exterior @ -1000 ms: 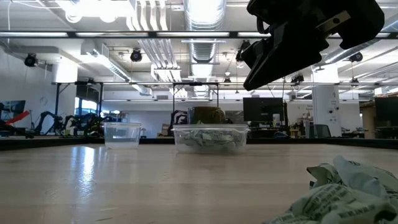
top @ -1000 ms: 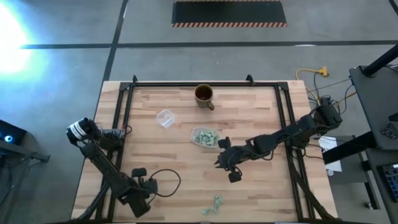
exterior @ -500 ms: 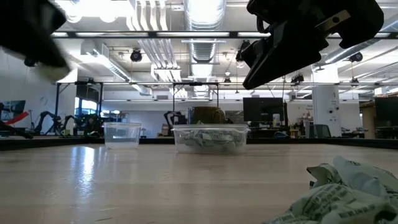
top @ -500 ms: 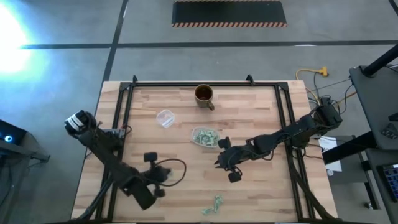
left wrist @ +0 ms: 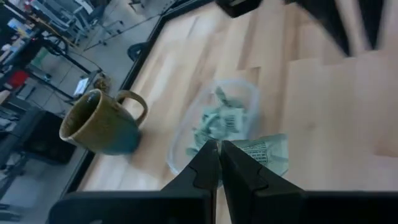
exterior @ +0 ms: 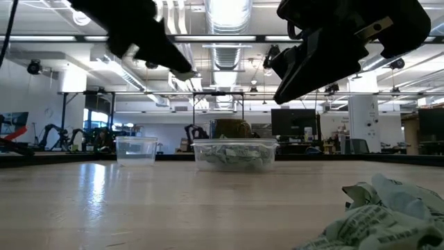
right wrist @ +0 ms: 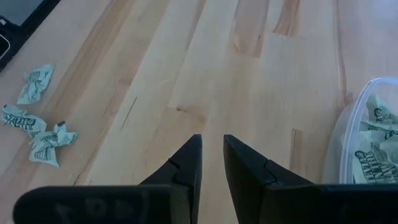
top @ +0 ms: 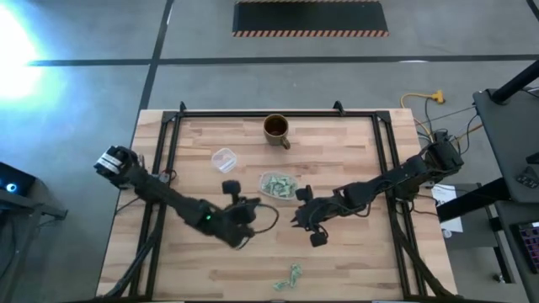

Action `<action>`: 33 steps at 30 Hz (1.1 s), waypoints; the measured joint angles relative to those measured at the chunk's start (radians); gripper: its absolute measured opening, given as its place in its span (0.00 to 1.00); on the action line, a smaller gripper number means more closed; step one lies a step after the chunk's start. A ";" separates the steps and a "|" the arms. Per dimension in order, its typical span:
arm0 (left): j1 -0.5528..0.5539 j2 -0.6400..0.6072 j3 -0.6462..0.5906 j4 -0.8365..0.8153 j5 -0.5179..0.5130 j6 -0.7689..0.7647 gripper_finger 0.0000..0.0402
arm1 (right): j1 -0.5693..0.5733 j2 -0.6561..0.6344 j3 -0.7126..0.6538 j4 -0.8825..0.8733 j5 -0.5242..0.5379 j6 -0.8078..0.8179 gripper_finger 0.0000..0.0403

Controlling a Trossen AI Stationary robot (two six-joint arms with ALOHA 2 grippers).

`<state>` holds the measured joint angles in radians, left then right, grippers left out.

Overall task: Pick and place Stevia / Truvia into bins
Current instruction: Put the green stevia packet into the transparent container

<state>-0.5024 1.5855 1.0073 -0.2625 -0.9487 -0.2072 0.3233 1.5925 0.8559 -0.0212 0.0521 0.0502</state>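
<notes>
From above, the left gripper [top: 249,207] hangs over mid-table just beside the clear tub [top: 277,186] heaped with sweetener sachets [top: 279,184], while the right gripper [top: 301,212] waits close on the tub's other side and a few loose sachets [top: 291,275] lie near the table's front edge. At table height the tub [exterior: 234,155] stands mid-table beside a smaller clear cup [exterior: 136,150], crumpled sachets [exterior: 374,215] close in front. Past the left wrist, its fingers [left wrist: 206,165] are pressed together on a sachet [left wrist: 266,150] beside the tub [left wrist: 180,144] and brown mug [left wrist: 100,122]; past the right wrist, its fingers [right wrist: 187,162] stand slightly parted, holding nothing.
</notes>
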 joint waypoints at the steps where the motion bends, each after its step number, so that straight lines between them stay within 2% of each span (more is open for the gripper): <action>1: 0.024 0.004 0.000 0.015 0.010 0.024 0.00 | 0.000 0.000 -0.003 -0.001 0.000 0.000 0.14; 7: 0.171 0.029 0.000 0.077 0.089 0.109 0.00 | 0.000 0.000 -0.017 -0.001 0.000 0.000 0.14; 15: 0.301 0.079 -0.001 0.247 0.217 0.270 0.00 | 0.000 0.000 -0.027 -0.001 0.001 0.003 0.14; 24: 0.404 0.141 0.000 0.301 0.350 0.292 0.00 | 0.000 0.000 -0.030 0.002 0.001 0.003 0.14; 33: 0.444 0.242 0.020 0.357 0.391 0.291 0.00 | 0.000 0.000 -0.033 0.003 0.001 0.013 0.14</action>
<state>-0.0586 1.8279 1.0278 0.0948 -0.5580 0.0837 0.3233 1.5925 0.8226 -0.0181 0.0528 0.0632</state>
